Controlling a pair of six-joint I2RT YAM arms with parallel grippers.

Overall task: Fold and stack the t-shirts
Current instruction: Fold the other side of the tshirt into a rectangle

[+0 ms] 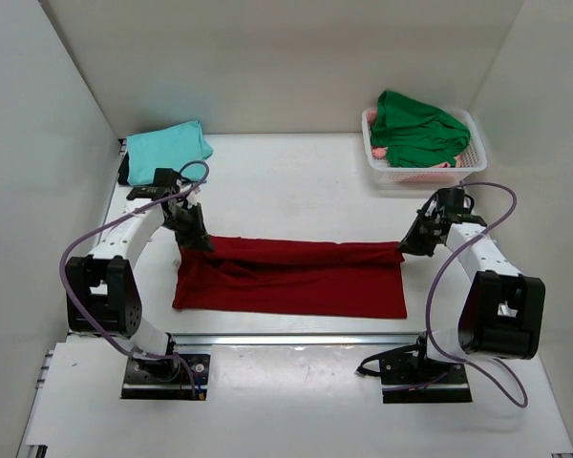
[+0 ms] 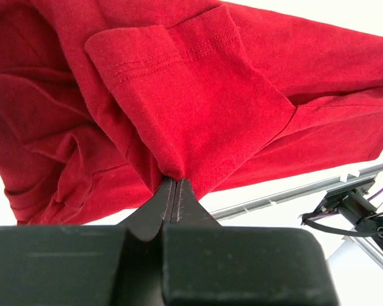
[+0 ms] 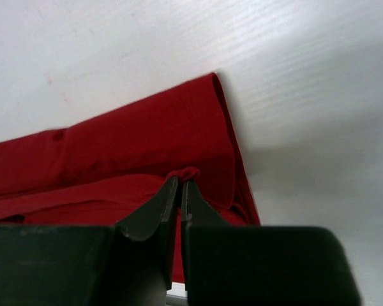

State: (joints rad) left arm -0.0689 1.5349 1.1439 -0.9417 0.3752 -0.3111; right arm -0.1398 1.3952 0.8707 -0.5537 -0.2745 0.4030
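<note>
We see the left gripper (image 2: 173, 182) and right gripper (image 3: 180, 182) each pinching the dark red t-shirt (image 1: 291, 277) by a tiny bit, so a hard pull could make it slip out.

Open table (image 1: 296, 181) lies between teal shirt (image 1: 167, 150) far-left and basket (image 1: 468, 170) far-right

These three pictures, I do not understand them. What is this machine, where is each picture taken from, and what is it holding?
The machine is two robot arms bolted to a white table. One picture looks down from above; the other two come from cameras on each wrist. The left claw and the right claw are both shut on the dark red t-shirt, each pinching one end of its far edge. A light teal t-shirt lies folded at the back left. A bright green t-shirt sits in a white basket at the back right.
</note>
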